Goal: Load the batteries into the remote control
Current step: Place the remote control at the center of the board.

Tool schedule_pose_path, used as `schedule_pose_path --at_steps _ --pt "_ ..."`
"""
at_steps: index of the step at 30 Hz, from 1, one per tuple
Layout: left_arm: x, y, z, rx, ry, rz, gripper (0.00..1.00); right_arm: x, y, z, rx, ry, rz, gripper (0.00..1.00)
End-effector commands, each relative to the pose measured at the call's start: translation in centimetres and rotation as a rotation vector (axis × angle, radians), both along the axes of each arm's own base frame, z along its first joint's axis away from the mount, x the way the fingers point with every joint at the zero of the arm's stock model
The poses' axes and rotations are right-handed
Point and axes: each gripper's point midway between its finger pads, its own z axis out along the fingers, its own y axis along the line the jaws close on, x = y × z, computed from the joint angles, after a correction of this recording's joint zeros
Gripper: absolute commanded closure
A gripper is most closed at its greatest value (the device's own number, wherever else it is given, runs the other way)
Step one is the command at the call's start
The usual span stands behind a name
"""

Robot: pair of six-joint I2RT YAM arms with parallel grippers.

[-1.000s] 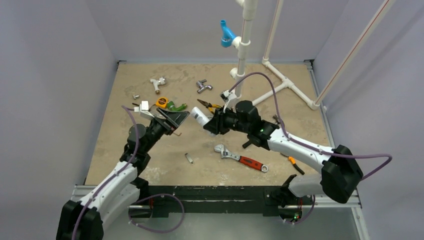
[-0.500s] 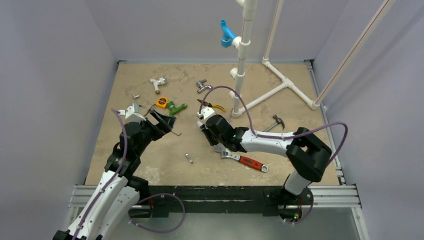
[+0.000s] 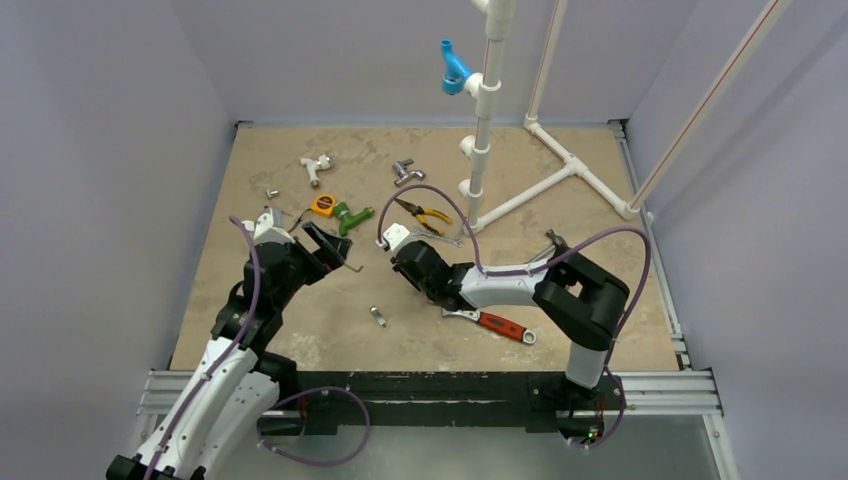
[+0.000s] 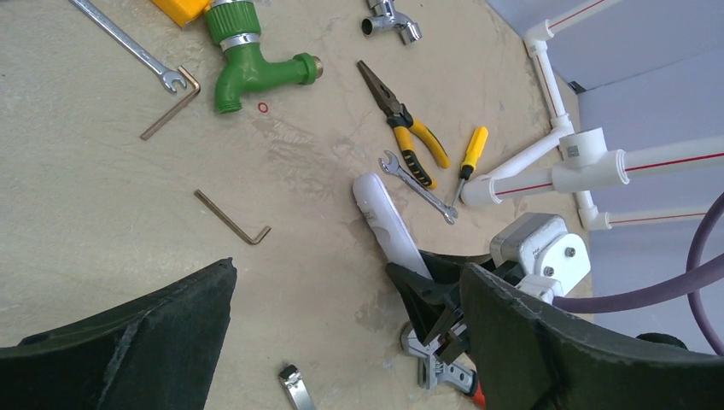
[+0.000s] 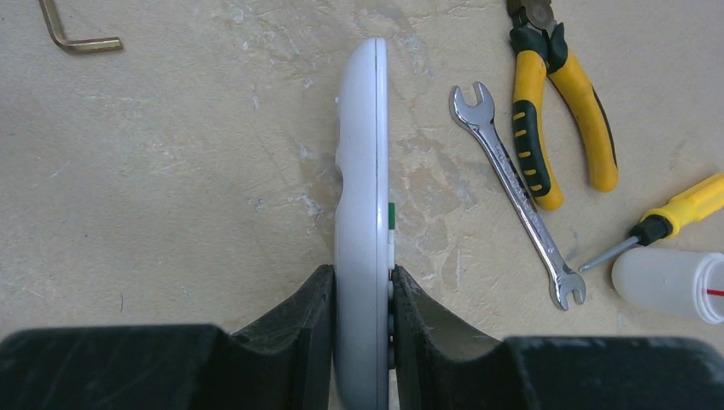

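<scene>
- tabletop (image 3: pixel 300 330): sandy board, carrying loose tools.
- right arm (image 3: pixel 580 290): now folding more sharply at the elbow than a second ago, wrist lowered over the middle of the tabletop.
- left arm (image 3: pixel 240 330): drawn back toward the left edge since a second ago, barely shifting over the last half second.
- left gripper (image 3: pixel 322 245): fingers spread wide, holding nothing, facing the right gripper.
- right gripper (image 5: pixel 363 290): fingers pinching the remote by its two faces.
- remote (image 5: pixel 363 196): standing on edge in that pinch, lowered over mid-tabletop; whether it is touching the board cannot be told.
- pliers (image 5: pixel 555 120), spanner (image 5: pixel 512 192): lying just beside the remote, toward the far edge.
- hex key (image 4: pixel 232 218): lying between the grippers.
</scene>
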Motion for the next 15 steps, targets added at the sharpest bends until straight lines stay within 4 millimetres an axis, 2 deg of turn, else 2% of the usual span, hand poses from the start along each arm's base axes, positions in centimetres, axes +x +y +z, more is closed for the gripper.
schedule_pose_path --at_steps 1,4,15 --pt "0.5 0.2 1.3 0.007 -0.042 -0.004 0.0 0.4 1.2 1.5 0.037 -0.069 0.03 0.85" --pt "0.5 0.1 1.2 0.005 -0.042 -0.008 0.0 -0.3 1.6 1.1 0.044 -0.051 0.051 0.74" --pt "0.7 -0.1 1.4 0.0 -0.048 -0.018 0.0 -1.8 1.7 -0.5 0.015 -0.016 0.068 0.6"
